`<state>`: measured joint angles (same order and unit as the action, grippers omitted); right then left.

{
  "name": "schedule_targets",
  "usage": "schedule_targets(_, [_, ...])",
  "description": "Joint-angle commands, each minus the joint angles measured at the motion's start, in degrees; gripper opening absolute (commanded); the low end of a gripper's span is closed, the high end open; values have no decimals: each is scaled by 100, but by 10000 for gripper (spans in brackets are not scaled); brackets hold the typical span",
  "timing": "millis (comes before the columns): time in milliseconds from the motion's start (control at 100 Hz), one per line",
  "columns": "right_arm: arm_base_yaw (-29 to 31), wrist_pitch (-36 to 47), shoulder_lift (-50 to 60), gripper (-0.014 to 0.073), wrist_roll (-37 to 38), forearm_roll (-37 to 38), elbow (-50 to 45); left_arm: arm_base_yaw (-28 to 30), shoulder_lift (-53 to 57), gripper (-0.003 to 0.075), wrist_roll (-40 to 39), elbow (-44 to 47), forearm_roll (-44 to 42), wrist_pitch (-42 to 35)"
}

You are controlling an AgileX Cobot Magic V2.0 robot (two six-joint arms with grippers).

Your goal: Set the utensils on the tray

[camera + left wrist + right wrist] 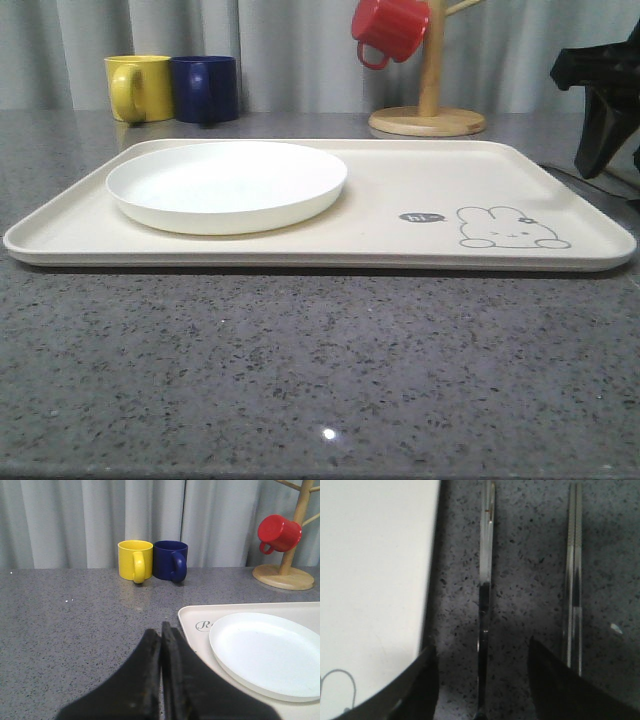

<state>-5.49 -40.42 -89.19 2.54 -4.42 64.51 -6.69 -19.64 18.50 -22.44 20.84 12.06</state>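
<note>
- Closest to the lens in the right wrist view is the right gripper (482, 680): two black fingers spread well apart, hanging over a slim shiny metal handle (485, 590) that runs straight up the gap between them. Can't tell if it's the fork or the spoon, the business end isn't visible.
- Same view, just off to the side: the chopsticks (574, 580), two flat straight silver sticks lying side by side and touching, on the speckled grey counter (530, 545). Both utensils are on the counter beside the tray edge, not on the tray.
- The left wrist view has the left gripper (161, 675), black fingers pressed together, nothing between them, hovering over the counter near the tray's corner.
- The front view gives the whole tray (430, 180): big, flat, cream, rounded corners, low rim, with a grey rabbit drawing (510, 228) near its right side.
- On the tray: just a round white plate (228, 184), smooth and shallow, sitting on its left half with nothing on it.
- Behind the tray: a yellow mug (138, 88) and a navy mug (205, 88) touching side by side, plus a red mug (390, 28) hung on a wooden mug tree (428, 100) with a round base.
</note>
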Motion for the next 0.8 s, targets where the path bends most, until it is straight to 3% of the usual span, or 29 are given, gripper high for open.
schedule_targets(0, [1,268,91,414,-74,-20,191,-9,-42,-17,4,-164,42,-441])
schedule_targets(350, [1,263,-125,400,-74,-20,191,-9,-42,-17,4,-164,42,-441])
schedule_targets(640, [1,195,-125,71,-74,-20,191,-9,-42,-17,4,-164,42,-441])
schedule_targets(790, [1,195,-125,6,-74,-20,191,-9,-42,-17,4,-164,42,-441])
